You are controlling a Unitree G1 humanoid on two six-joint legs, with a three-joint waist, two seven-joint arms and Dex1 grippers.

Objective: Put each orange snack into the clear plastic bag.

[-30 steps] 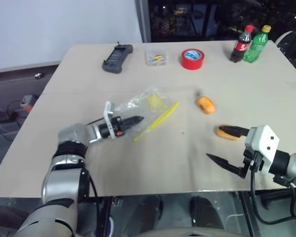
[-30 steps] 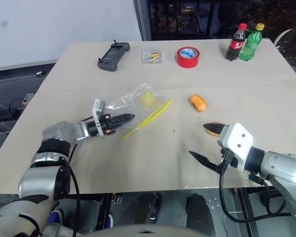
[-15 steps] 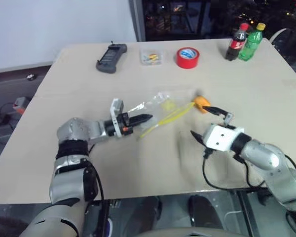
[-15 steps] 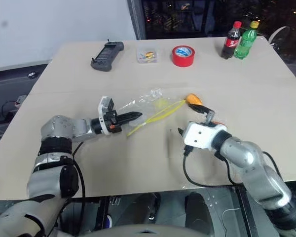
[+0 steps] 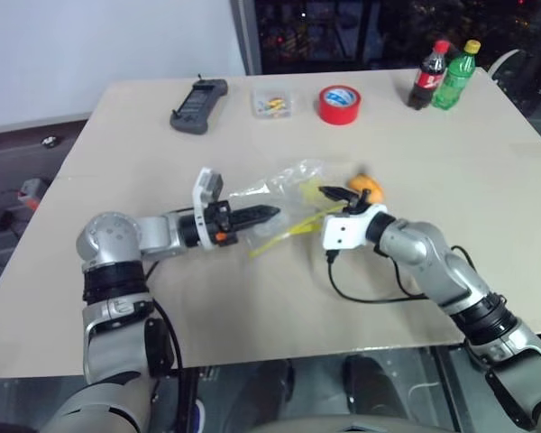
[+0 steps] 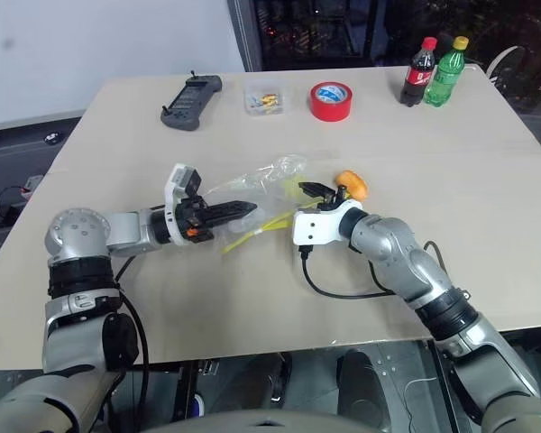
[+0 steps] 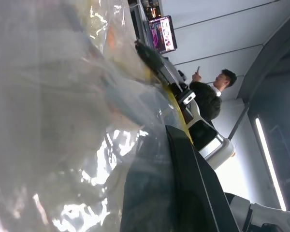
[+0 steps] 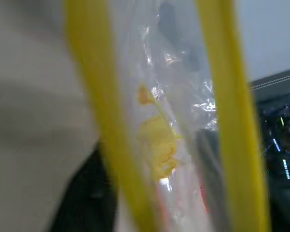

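The clear plastic bag (image 5: 287,180) is held up off the table, crinkled, with its yellow zip strip (image 5: 282,236) hanging along the lower edge. My left gripper (image 5: 267,214) points right and is shut on the bag's left side. My right gripper (image 6: 315,192) sits at the bag's right end, by the zip strip. In the right wrist view two yellow strip bands (image 8: 89,101) frame the bag's inside and a yellow printed patch (image 8: 157,140). One orange snack (image 5: 369,187), a smooth rounded lump, lies on the table just behind the right gripper.
Along the table's far edge stand a black controller (image 5: 197,93), a small clear box (image 5: 272,102), a red tape roll (image 5: 339,105) and two bottles (image 5: 440,65). A person (image 7: 208,96) stands in the background of the left wrist view.
My right arm swung in from the front right edge to the bag's right end. The left gripper shut on the bag and raised it. The camera shifted too.
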